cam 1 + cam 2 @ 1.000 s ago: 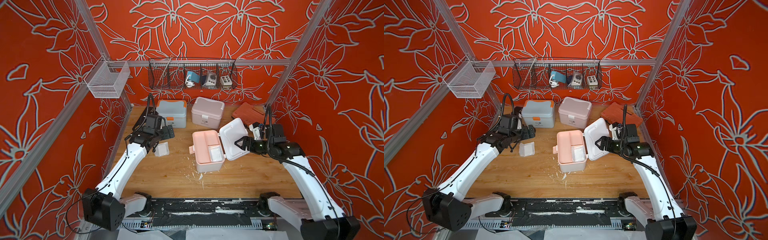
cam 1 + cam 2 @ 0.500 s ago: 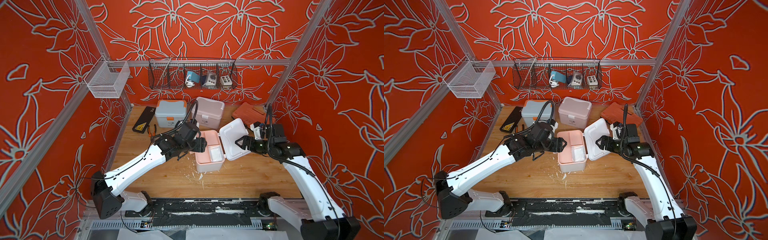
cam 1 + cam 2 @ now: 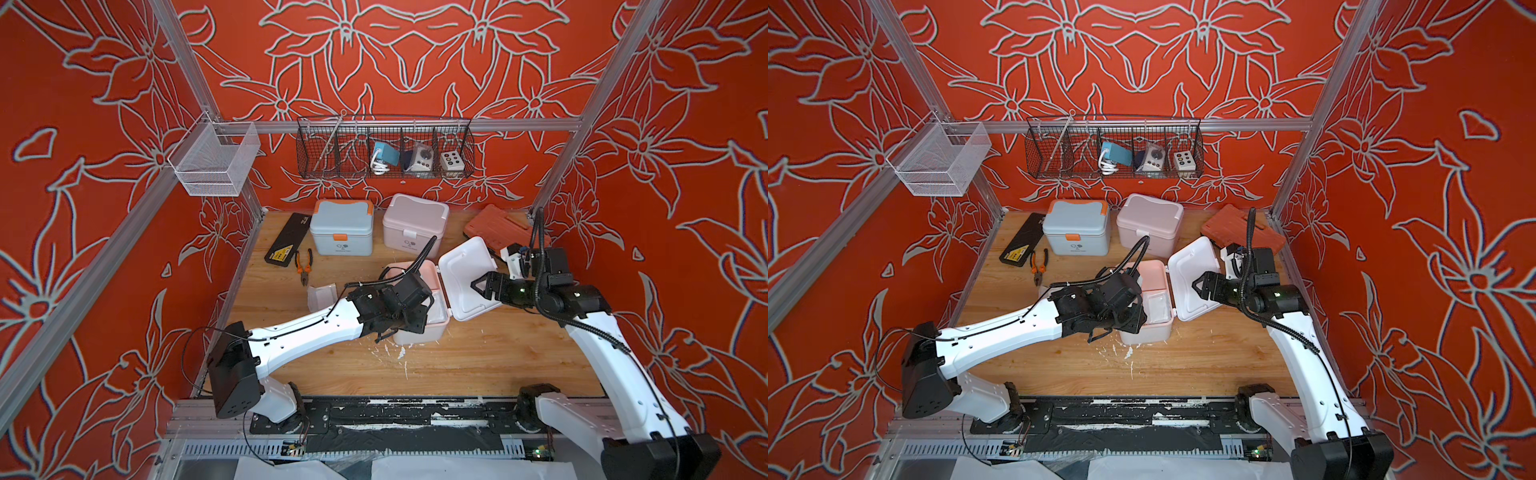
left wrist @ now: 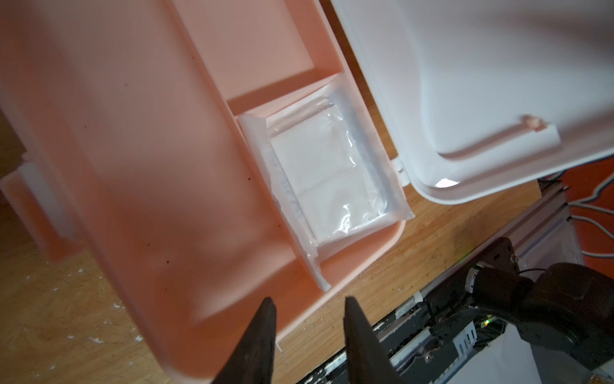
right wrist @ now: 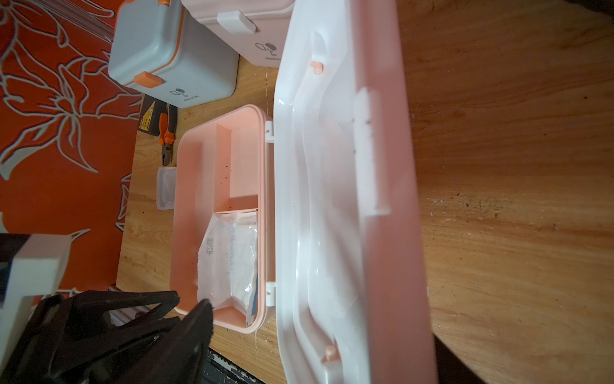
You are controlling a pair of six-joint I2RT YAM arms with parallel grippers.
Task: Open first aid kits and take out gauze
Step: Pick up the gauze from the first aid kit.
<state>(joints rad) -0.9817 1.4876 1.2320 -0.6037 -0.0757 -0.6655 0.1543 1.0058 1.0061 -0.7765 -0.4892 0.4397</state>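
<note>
The wooden bench (image 3: pixel 478 361) is walled on three sides, and its widest bare stretch lies between the open kit and the front rail. The white-and-peach first aid kit (image 3: pixel 419 334) stands mid-bench with its long axis running front to back. Its lid (image 3: pixel 469 274) is swung out on the side towards the right arm. Two closed kits, the blue-grey kit (image 3: pixel 341 228) and the pale pink kit (image 3: pixel 415 224), line the back edge. The left arm reaches low across the bench, its wrist over the open kit. The left claw (image 4: pixel 308 299) hangs above the near rim with its jaws a little apart and nothing between them. The right claw (image 3: pixel 476 286) is at the lid's inner face; it is open and grips nothing. One gauze packet (image 4: pixel 325 176) lies flat in the hinge-side compartment, lengthwise along the hinge. Another packet (image 3: pixel 322 295) lies on the bench left of the kit.
</note>
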